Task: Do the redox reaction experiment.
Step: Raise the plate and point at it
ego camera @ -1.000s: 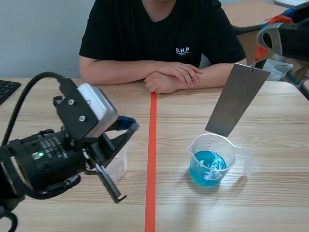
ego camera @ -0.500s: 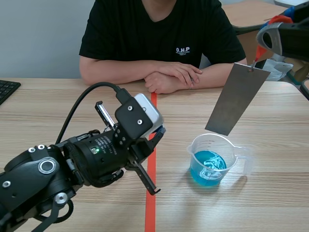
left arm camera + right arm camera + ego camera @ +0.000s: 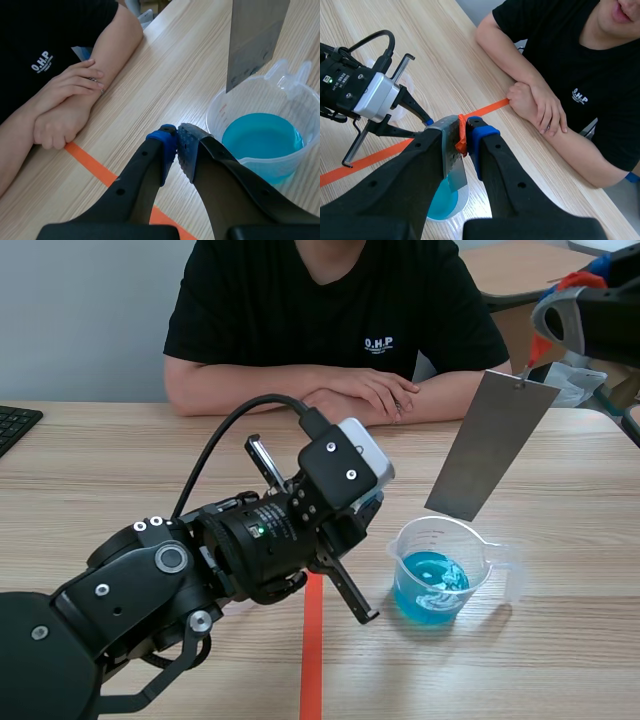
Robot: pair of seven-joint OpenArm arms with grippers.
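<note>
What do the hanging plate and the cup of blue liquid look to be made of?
The plate: probably metal, a thin, flat, stiff sheet with a dull grey matte face; which metal is unclear. The cup: likely clear plastic, see-through wall with printed measuring marks, moulded spout and handle; the blue liquid shows through.

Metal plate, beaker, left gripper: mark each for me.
metal plate [image 3: 490, 445]: scene view, centre of its face.
beaker [image 3: 440, 534]: scene view, far inner wall.
left gripper [image 3: 177, 135]: left wrist view, between its fingertips.
</note>
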